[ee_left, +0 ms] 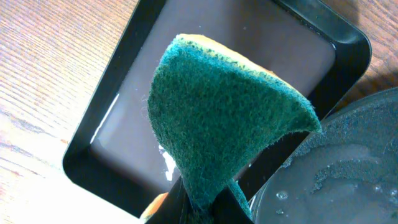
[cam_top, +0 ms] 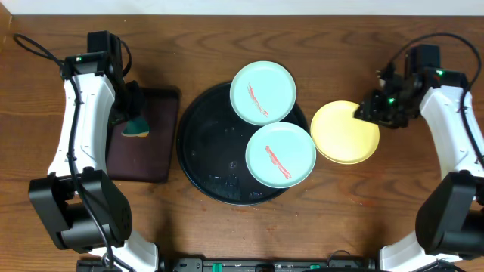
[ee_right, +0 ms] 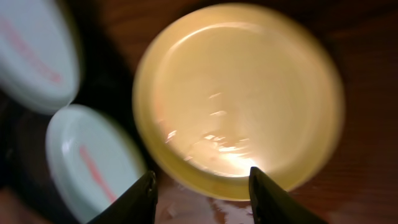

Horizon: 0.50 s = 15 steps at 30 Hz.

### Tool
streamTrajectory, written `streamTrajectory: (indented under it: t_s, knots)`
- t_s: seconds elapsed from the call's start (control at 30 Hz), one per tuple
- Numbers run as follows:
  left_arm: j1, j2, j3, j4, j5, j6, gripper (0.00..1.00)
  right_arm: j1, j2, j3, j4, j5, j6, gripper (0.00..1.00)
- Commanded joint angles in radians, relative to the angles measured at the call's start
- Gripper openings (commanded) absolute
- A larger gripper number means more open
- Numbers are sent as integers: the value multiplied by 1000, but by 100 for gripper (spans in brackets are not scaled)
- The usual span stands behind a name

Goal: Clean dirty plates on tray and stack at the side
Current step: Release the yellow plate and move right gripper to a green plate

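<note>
My left gripper [ee_left: 199,205] pinches the green sponge [ee_left: 224,118] and holds it above the brown tray [cam_top: 144,162], just beside the wet tray [cam_top: 208,151]. On the tray lie two mint plates, the far plate [cam_top: 263,92] and the near plate [cam_top: 280,153], each with a red streak [cam_top: 257,100]. The yellow plate [cam_top: 345,134] lies on the table [cam_top: 363,219] at the tray's right edge and looks clean. My right gripper [ee_right: 205,193] hangs over its rim with jaws spread, holding nothing.

I think the yellow plate comes next. I should grip its rim firmly, so the plate does not slide.
</note>
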Motion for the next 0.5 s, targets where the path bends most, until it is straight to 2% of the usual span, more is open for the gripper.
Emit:
streamTrajectory:
  t_s: [0.0,0.1,0.27,0.47]
  knots:
    - [2,5,-4,-3,-16,17,7,71,3,-17,-17,-116,-77,50]
    - [2,5,-4,-3,-16,17,7,128,5,-51,-20,-116,-80,56]
    - [2,5,-4,-3,-16,16,7,216,7,-120,18,-72,-97,59]
    - [2,5,-4,-3,-16,16,8,265,7,-222,200,-44,-90,59]
